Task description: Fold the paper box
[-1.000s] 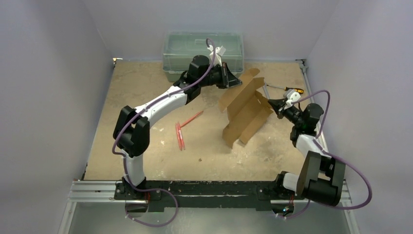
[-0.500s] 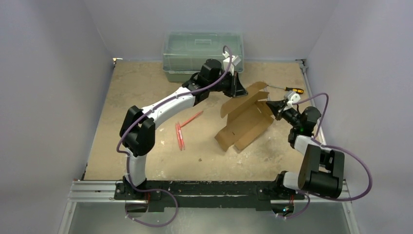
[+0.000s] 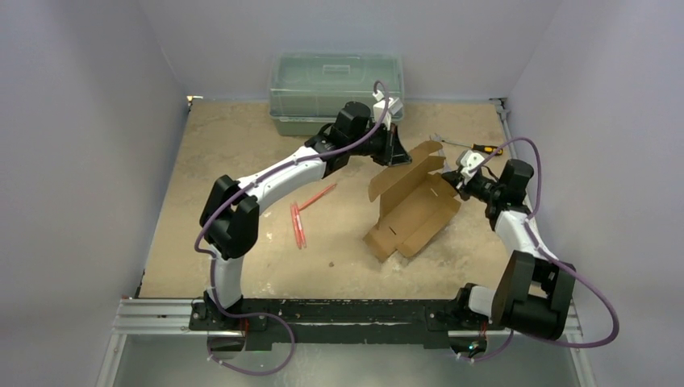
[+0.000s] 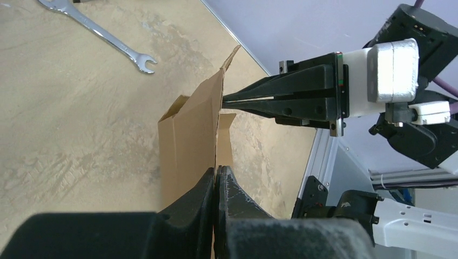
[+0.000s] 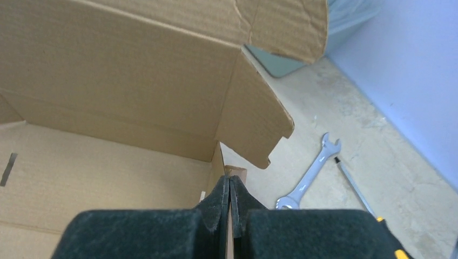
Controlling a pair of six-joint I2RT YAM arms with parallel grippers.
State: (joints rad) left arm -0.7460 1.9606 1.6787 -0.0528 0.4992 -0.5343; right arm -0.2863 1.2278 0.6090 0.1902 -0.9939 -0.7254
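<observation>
The paper box (image 3: 413, 206) is a brown cardboard sheet partly folded into an open trough, tilted up at its far end. My left gripper (image 3: 397, 155) is shut on the edge of its upper far flap (image 4: 192, 135); in the left wrist view my left gripper (image 4: 217, 170) pinches that flap edge-on. My right gripper (image 3: 452, 179) is shut on the box's right side wall. In the right wrist view the right gripper (image 5: 229, 179) clamps the thin wall edge, with the box's inside (image 5: 108, 162) to its left. The right gripper (image 4: 226, 100) is clear of the flap in the left wrist view.
A green translucent bin (image 3: 335, 85) stands at the back. Three red pens (image 3: 298, 226) lie left of the box. A wrench (image 5: 308, 181) and a yellow-handled screwdriver (image 3: 484, 149) lie at the far right, near the metal rail (image 3: 504, 121).
The left gripper has moved right and nearer with the flap. The box has swung down and opened wider. The right gripper has kept its hold while moving slightly lower.
</observation>
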